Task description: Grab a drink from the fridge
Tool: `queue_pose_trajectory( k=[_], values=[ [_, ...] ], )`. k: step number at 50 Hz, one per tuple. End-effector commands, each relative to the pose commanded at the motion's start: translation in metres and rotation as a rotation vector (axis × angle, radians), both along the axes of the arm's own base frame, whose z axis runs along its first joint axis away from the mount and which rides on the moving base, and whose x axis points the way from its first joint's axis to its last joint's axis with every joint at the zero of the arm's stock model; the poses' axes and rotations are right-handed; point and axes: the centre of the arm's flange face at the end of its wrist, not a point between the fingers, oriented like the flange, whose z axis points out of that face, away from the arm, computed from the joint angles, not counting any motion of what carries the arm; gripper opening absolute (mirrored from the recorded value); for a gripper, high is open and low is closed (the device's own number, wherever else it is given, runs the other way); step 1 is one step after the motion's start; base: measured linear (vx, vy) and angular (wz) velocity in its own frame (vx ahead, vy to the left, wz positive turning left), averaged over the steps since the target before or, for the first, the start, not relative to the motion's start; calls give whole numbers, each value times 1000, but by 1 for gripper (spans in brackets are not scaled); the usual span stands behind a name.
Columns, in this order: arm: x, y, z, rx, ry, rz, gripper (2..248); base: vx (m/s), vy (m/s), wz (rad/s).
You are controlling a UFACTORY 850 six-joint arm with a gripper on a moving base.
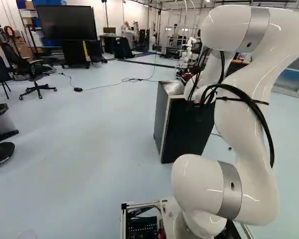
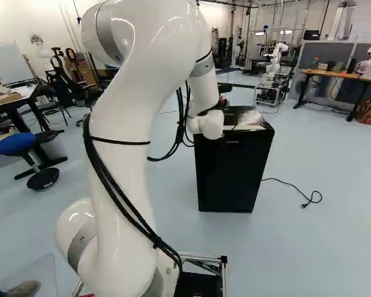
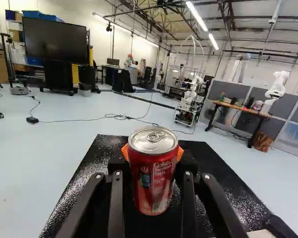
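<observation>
And it's the red drink can (image 3: 153,171), upright in the claw (image 2: 224,90)! In the wrist view, the gripper (image 3: 153,153) has a finger on either side of it, orange pads (image 3: 180,152) pressed around the can, so this claw is holding its drink. The lid faces up with the ring tab lying flat on it, the contents hidden inside the metal. Look where we are: over the top of the black fridge (image 2: 229,167), though whether the can's base touches that top, I can't tell. The fridge door looks shut in the right base view, so what's in there is out of sight. Up on the same fridge top sits some crinkled clear plastic (image 1: 174,88), over near the edge by the arm (image 2: 127,148). Away to the left of the left base view there's a grey bin (image 1: 4,122), standing on the floor, its contents too unclear to call. And in the wrist view, blue crates (image 3: 50,17) sit high on shelving, up behind the big dark screen (image 3: 54,39)!
</observation>
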Motion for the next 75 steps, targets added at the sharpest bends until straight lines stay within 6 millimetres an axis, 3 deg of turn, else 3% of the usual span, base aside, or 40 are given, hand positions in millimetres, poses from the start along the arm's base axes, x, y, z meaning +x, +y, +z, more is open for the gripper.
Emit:
queue_pose_trajectory(
  k=[20, 38, 53, 75],
  values=[
    [-21, 33, 8, 22, 28, 7, 98, 0, 0, 0],
    [-53, 74, 14, 49, 67, 17, 98, 0, 0, 0],
    [-92, 113, 17, 77, 109, 27, 98, 0, 0, 0],
    [-164, 166, 9, 118, 184, 45, 98, 0, 0, 0]
  ],
)
